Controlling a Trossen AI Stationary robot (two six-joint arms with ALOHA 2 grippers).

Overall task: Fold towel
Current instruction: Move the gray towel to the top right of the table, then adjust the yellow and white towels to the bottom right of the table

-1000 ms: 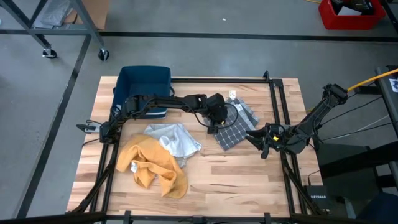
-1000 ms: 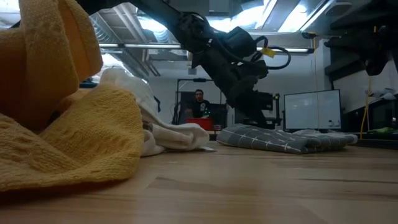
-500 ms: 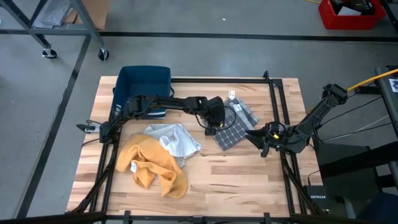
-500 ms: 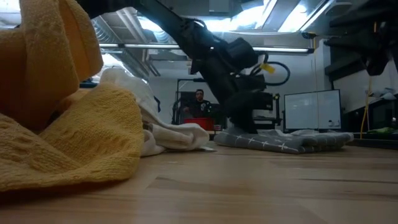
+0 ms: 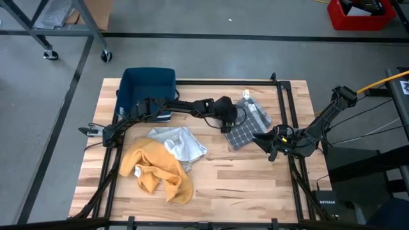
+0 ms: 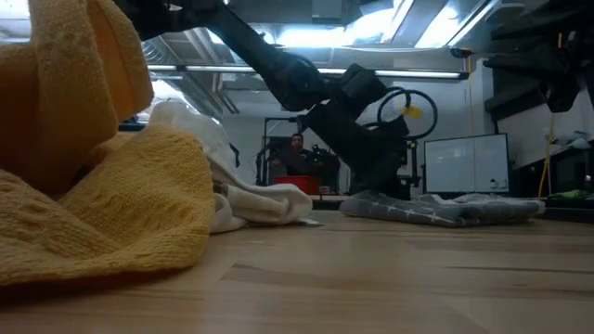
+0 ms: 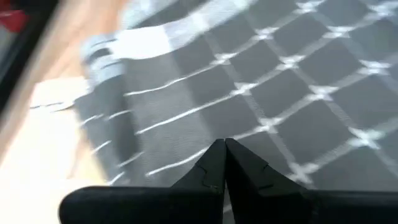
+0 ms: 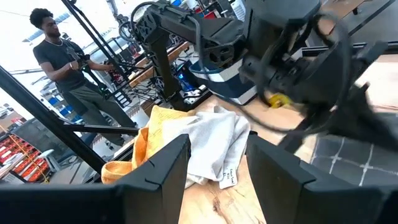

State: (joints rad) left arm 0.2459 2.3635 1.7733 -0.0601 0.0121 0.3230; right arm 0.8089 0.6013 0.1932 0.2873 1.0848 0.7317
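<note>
Grey checked cloth fills the left wrist view: the left gripper (image 7: 224, 163) is clenched, its 2 fingertips pressed together right on the grey checked towel (image 5: 248, 122), though whether any fabric is pinched between them cannot be told. This view shows a white label on the towel just beyond the fingertips; its writing is too blurred to read.

From above, the left gripper (image 5: 226, 122) sits at the towel's near-left edge, and the right gripper (image 5: 263, 142) waits with fingers spread just beyond the towel's opposite corner, by the table's (image 5: 249, 185) right rail.

Behind the left gripper, toward its arm's base, lie a white cloth (image 5: 180, 143) and a yellow towel (image 5: 155, 168), touching each other; a blue bin (image 5: 147, 89) stands at the far-left corner. Bare wood stays open nearer the front edge.

Right wrist view shows a person (image 8: 68, 68) standing in the room beyond the table, and a small tag on the white cloth with unreadable print.
</note>
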